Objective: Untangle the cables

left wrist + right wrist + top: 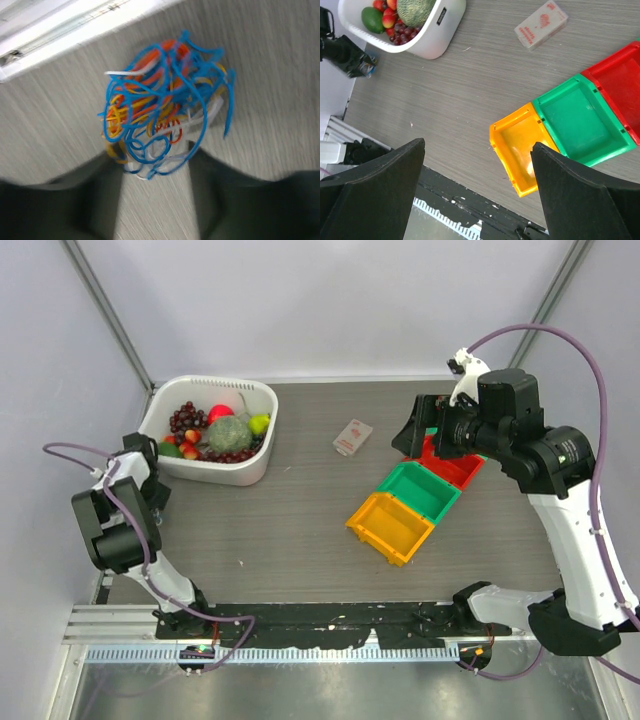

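Grey wood-grain table (300,510) fills the top view. At its back left stands a white basket (235,474) holding dark red grapes (184,420), a red apple (221,412), a netted green melon (228,433), a yellow-green fruit (259,424) and a darker green one (170,450). A small pale box (352,437) lies flat mid-table. To its right four open bins touch in a slanted row: the orange bin (392,528) nearest, then a green bin (421,490), the red bin (458,468), and a second green bin farthest, the first three showing their bare floors. The left gripper (155,485) sits low at the table's left edge, just beside the basket. The right gripper (415,428) hangs above the red bin's far end.

From the left wrist, the cables (165,105) form one tangled ball of blue, orange, yellow and white wire over the table, near a white rail (60,30). The jaws stand partly apart with the ball's lowest loops between the fingertips (112,162). The picture is blurred, and I cannot tell whether they pinch the wire.

From the right wrist, that gripper is spread wide with nothing between its fingers (380,185), looking down on the bins. The box bears red print (542,22) and the basket a dark label (441,16); neither can be read.
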`<action>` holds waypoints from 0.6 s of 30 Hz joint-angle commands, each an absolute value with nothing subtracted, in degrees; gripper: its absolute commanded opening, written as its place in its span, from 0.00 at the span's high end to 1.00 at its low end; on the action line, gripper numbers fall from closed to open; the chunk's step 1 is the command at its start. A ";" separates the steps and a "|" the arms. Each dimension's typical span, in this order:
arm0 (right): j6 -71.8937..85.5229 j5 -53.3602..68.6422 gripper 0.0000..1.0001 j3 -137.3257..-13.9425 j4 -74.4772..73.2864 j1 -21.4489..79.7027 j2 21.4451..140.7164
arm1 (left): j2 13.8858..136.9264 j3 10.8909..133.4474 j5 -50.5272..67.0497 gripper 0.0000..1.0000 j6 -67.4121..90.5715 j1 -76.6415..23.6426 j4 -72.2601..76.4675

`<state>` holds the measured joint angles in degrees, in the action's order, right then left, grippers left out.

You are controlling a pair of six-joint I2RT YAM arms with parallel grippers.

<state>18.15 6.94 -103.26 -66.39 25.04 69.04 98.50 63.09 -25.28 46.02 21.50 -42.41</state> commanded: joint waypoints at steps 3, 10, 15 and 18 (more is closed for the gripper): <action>18.36 15.90 0.08 -99.94 -63.20 25.40 70.66 | 86.07 56.27 -4.26 0.90 42.89 20.22 -39.02; 21.70 10.13 0.08 -92.56 -61.96 29.61 76.01 | 63.66 38.16 8.34 1.00 53.93 -5.67 -37.89; 24.60 4.22 0.07 -87.99 -57.15 36.99 78.75 | 52.84 33.22 8.45 1.00 67.49 -25.98 -30.51; 27.93 4.40 0.07 -83.16 -51.52 40.16 78.84 | 52.12 34.89 5.28 0.98 68.90 -35.92 -30.50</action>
<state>23.11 7.33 -86.63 -59.81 36.71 80.25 53.80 33.26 6.13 61.34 -26.50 -36.12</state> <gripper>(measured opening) 0.926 0.027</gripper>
